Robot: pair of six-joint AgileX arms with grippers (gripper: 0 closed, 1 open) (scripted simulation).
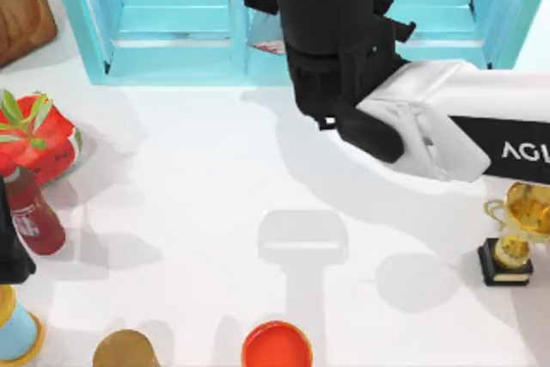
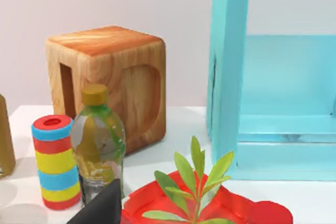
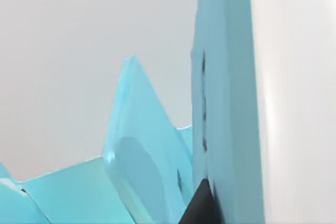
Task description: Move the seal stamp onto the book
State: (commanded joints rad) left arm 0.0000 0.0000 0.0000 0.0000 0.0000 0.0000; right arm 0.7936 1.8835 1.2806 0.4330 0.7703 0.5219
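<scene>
The right arm [image 1: 412, 118] reaches from three o'clock toward twelve, its wrist over the light-blue shelf unit [image 1: 180, 32]. I cannot tell whether its tool is open, closed or holding anything. Neither the seal stamp nor the book can be located here, so the stamp's heading and long axis stay unknown. A small red-and-white patch beside the wrist may be the stamp. The placement looks unfinished. The left arm sits parked at nine o'clock.
</scene>
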